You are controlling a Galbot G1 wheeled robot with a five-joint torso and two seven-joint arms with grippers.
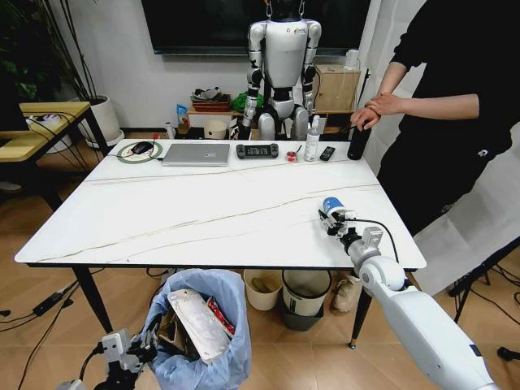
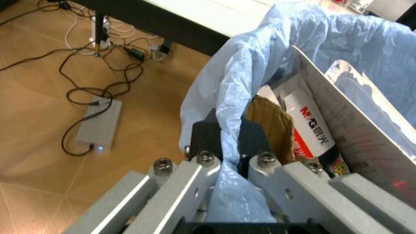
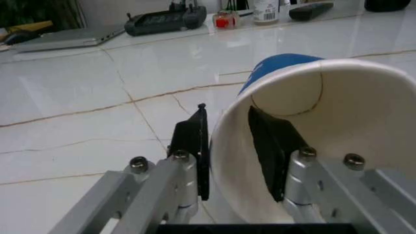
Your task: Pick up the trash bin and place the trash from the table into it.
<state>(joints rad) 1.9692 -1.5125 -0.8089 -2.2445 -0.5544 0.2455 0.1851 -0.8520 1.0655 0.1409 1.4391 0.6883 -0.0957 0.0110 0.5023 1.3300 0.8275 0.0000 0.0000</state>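
The trash bin, lined with a crinkled light-blue bag, is below the near edge of the white table. My left gripper is shut on its rim, the bag pinched between the fingers. Inside lie brown cardboard, a white wrapper with red print and a flat silvery sheet. Over the table's near right part, my right gripper is closing on a blue paper cup. One finger is inside the cup and the other outside its wall.
Along the far edge lie a laptop, a black controller, a spray bottle and a remote. A person stands at the far right corner. A cream pail and a black-rimmed bin stand under the table.
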